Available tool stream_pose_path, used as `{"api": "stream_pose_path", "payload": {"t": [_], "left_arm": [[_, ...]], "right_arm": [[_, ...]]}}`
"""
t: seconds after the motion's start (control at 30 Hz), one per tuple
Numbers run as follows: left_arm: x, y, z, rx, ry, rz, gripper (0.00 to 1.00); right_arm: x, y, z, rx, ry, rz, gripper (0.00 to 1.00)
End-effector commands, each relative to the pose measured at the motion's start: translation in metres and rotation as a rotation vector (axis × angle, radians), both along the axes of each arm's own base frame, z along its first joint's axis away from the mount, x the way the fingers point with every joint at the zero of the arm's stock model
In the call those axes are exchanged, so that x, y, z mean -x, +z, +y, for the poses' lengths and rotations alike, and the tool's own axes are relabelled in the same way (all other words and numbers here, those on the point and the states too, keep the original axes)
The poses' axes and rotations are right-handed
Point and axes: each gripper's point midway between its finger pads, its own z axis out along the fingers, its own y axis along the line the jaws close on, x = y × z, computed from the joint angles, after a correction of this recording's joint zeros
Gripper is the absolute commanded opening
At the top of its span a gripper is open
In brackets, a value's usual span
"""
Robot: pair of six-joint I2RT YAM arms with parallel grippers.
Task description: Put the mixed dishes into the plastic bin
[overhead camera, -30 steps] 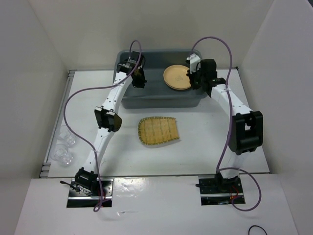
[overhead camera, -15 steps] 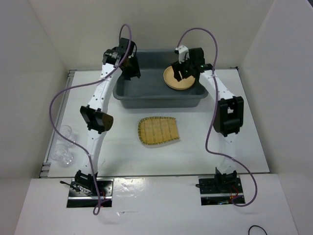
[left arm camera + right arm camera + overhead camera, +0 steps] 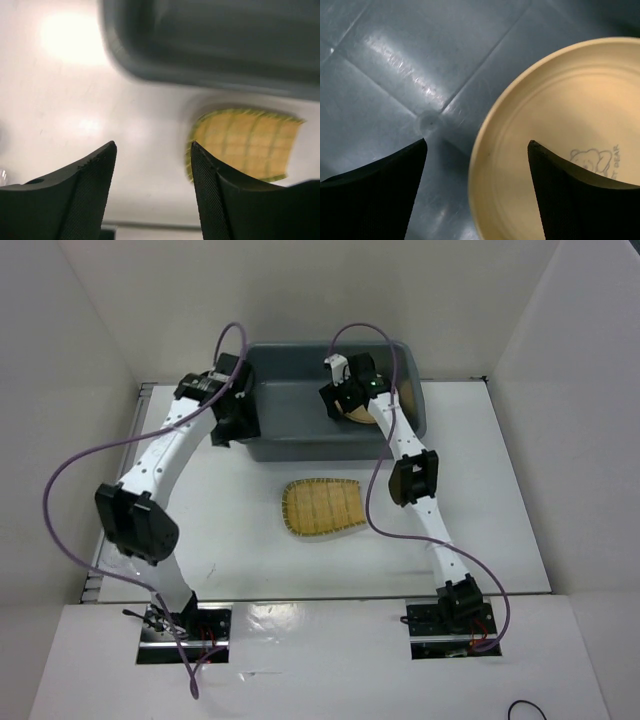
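Both grippers have swung leftward in the overhead view since a second ago. White panels (image 3: 90,360) wall in the white table (image 3: 480,530), with the plastic bin (image 3: 300,440) at upper centre. The right gripper (image 3: 347,403) hangs inside the bin, fingers spread wide and empty, above the left rim of the yellow plate (image 3: 560,150) lying flat on the bin floor. The left gripper (image 3: 236,427) sits just outside the bin's left wall, likewise parted and holding nothing. The ribbed tray (image 3: 325,507) lies below the bin, long axis left-to-right.
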Motion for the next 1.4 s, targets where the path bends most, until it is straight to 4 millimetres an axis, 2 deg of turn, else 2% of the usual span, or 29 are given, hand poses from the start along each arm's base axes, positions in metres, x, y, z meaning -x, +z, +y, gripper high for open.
{"api": "stream_pose_path", "payload": {"t": [0.0, 0.03, 0.07, 0.1, 0.13, 0.23, 0.3, 0.33, 0.37, 0.4, 0.53, 0.6, 0.63, 0.7, 0.77, 0.8, 0.87, 0.9, 0.97, 1.0, 1.13, 1.2, 1.23, 1.27, 1.33, 1.37], "left_arm": [[0.011, 0.007, 0.024, 0.122, 0.067, -0.077, 0.70], [0.017, 0.007, 0.035, 0.139, 0.089, -0.078, 0.70], [0.025, -0.010, 0.040, 0.140, 0.098, -0.036, 0.70], [0.029, -0.014, 0.043, 0.144, 0.105, -0.022, 0.70], [0.032, -0.016, 0.048, 0.136, 0.106, -0.017, 0.70], [0.035, -0.025, 0.052, 0.126, 0.108, 0.005, 0.70], [0.035, -0.025, 0.055, 0.128, 0.105, 0.006, 0.70], [0.032, -0.024, 0.059, 0.126, 0.109, -0.003, 0.70], [0.029, -0.020, 0.062, 0.128, 0.117, -0.016, 0.70], [0.029, -0.024, 0.061, 0.128, 0.106, -0.002, 0.70], [0.026, -0.021, 0.067, 0.128, 0.106, -0.011, 0.70], [0.026, -0.021, 0.070, 0.135, 0.112, -0.010, 0.70], [0.024, -0.020, 0.070, 0.137, 0.111, -0.019, 0.70], [0.025, -0.023, 0.074, 0.130, 0.115, -0.010, 0.70], [0.025, -0.023, 0.077, 0.130, 0.124, -0.011, 0.70], [0.026, -0.026, 0.078, 0.129, 0.125, -0.002, 0.70], [0.028, -0.030, 0.080, 0.130, 0.122, 0.010, 0.70], [0.026, -0.029, 0.080, 0.132, 0.121, 0.001, 0.70], [0.028, -0.029, 0.080, 0.132, 0.121, 0.001, 0.70], [0.028, -0.029, 0.083, 0.132, 0.130, 0.000, 0.70], [0.031, -0.029, 0.084, 0.127, 0.123, 0.002, 0.70], [0.030, -0.032, 0.087, 0.126, 0.132, 0.003, 0.70], [0.030, -0.032, 0.087, 0.126, 0.132, 0.003, 0.70], [0.030, -0.032, 0.087, 0.126, 0.132, 0.003, 0.70], [0.030, -0.031, 0.089, 0.138, 0.136, -0.005, 0.70], [0.028, -0.030, 0.086, 0.152, 0.127, -0.012, 0.70]], "right_arm": [[0.007, 0.015, 0.010, 0.021, 0.013, -0.021, 0.86], [0.010, 0.012, 0.012, 0.038, 0.010, -0.012, 0.86], [0.009, 0.008, 0.010, 0.052, 0.009, -0.014, 0.86], [0.010, 0.006, 0.010, 0.052, 0.009, -0.013, 0.86], [0.010, -0.007, 0.007, 0.075, 0.007, 0.000, 0.86], [0.014, -0.015, 0.008, 0.111, 0.031, 0.005, 0.84], [0.016, -0.020, 0.004, 0.132, 0.031, 0.014, 0.68], [0.018, -0.019, 0.009, 0.140, 0.051, 0.007, 0.60], [0.020, -0.026, 0.006, 0.154, 0.045, 0.022, 0.53], [0.019, -0.027, 0.004, 0.168, 0.045, 0.016, 0.42], [0.019, -0.025, 0.011, 0.165, 0.054, 0.006, 0.30], [0.016, -0.018, 0.012, 0.158, 0.052, -0.014, 0.23], [0.017, -0.010, 0.021, 0.137, 0.061, -0.028, 0.21], [0.015, 0.000, 0.025, 0.119, 0.069, -0.047, 0.20], [0.023, 0.000, 0.042, 0.094, 0.114, -0.041, 0.18], [0.024, 0.008, 0.044, 0.083, 0.121, -0.050, 0.18], [0.032, 0.009, 0.061, 0.060, 0.163, -0.044, 0.18], [0.032, 0.015, 0.062, 0.052, 0.157, -0.048, 0.20], [0.040, 0.015, 0.077, 0.045, 0.186, -0.047, 0.20], [0.040, 0.015, 0.077, 0.045, 0.186, -0.047, 0.20], [0.053, 0.013, 0.095, 0.041, 0.225, -0.035, 0.25], [0.046, 0.020, 0.090, 0.061, 0.196, -0.063, 0.47], [0.043, 0.021, 0.088, 0.070, 0.181, -0.076, 0.67], [0.035, 0.032, 0.084, 0.080, 0.138, -0.110, 0.98], [0.030, 0.034, 0.080, 0.096, 0.112, -0.131, 0.99], [0.026, 0.051, 0.077, 0.097, 0.092, -0.166, 0.99]]}}
